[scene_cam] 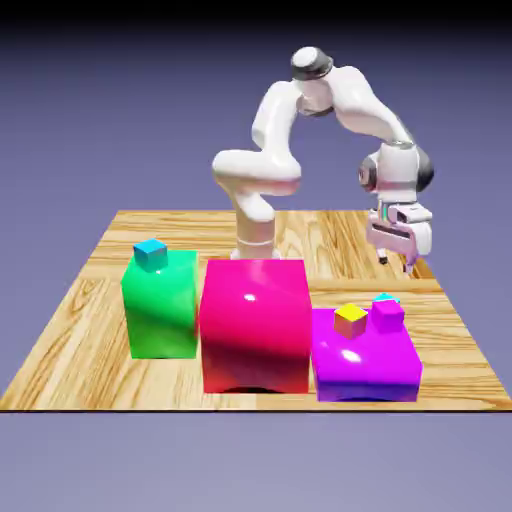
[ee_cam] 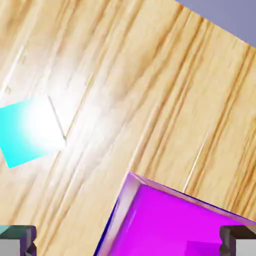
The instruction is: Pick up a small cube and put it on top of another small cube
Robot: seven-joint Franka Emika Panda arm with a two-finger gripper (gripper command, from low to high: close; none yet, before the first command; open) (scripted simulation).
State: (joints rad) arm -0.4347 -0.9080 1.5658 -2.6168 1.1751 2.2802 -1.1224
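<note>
My gripper (scene_cam: 397, 263) hangs open and empty above the table, behind the large purple block (scene_cam: 366, 358). On that block sit a small yellow cube (scene_cam: 350, 320) and a small magenta cube (scene_cam: 388, 315). A small cyan cube (scene_cam: 386, 297) peeks out just behind the magenta one. In the hand view this cyan cube (ee_cam: 30, 132) lies on the wood at the left, washed out by glare, and the purple block's corner (ee_cam: 185, 220) fills the bottom. Both grey fingertips (ee_cam: 17, 240) show far apart at the bottom corners with nothing between them. Another small blue-cyan cube (scene_cam: 151, 254) rests on the large green block (scene_cam: 160, 308).
A large pink block (scene_cam: 254, 325) stands between the green and purple blocks near the front of the wooden table (scene_cam: 90, 300). The arm's base (scene_cam: 255, 235) rises behind the pink block. The table's right edge runs close to the purple block.
</note>
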